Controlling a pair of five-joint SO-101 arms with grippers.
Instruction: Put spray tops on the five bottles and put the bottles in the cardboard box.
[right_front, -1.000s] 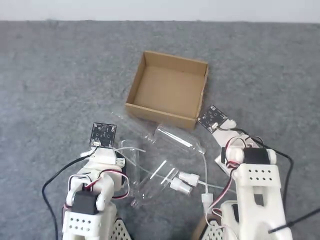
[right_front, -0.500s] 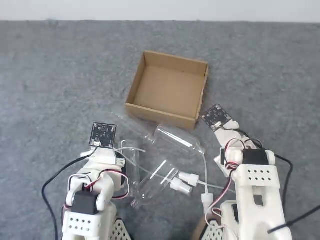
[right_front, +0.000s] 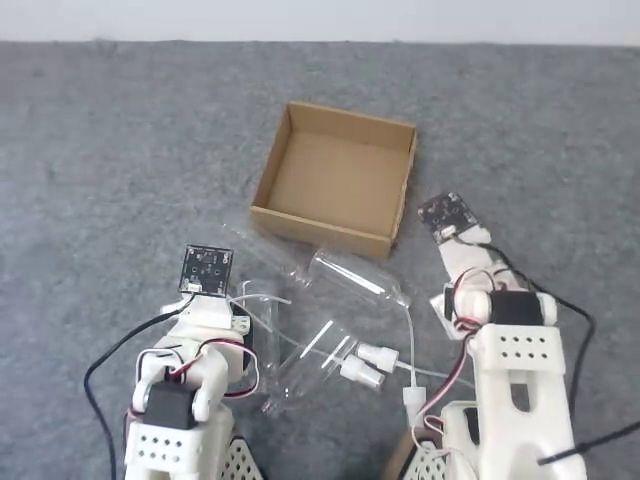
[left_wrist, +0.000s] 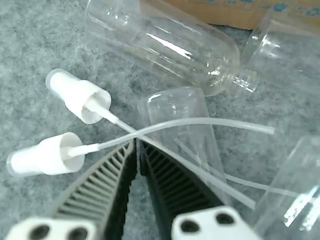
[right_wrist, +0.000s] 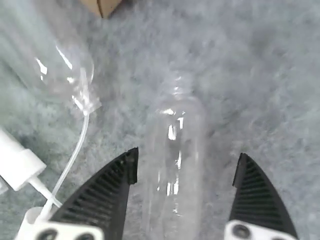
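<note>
Several clear bottles lie uncapped on the grey carpet in front of the open cardboard box (right_front: 340, 180). In the left wrist view my left gripper (left_wrist: 136, 146) is shut, its tips beside the thin tubes of two white spray tops (left_wrist: 80, 95) (left_wrist: 42, 156). A short bottle (left_wrist: 180, 117) and a longer bottle (left_wrist: 165, 42) lie just beyond. My right gripper (right_wrist: 188, 156) is open, with a lying bottle (right_wrist: 175, 150) between its fingers (right_wrist: 112, 185), not touched. In the high view a large bottle (right_front: 355, 280) lies near the box.
More spray tops (right_front: 375, 355) (right_front: 412, 400) lie between the two arm bases. Another bottle (right_wrist: 45, 50) and a spray top (right_wrist: 15, 160) lie beside the right gripper. The box corner (right_wrist: 102, 6) is close ahead. Bare carpet (right_front: 120, 150) spreads to the left and behind the box.
The right arm's wrist has moved farther out and to the right, away from the big bottle. The left arm and the objects have stayed still.
</note>
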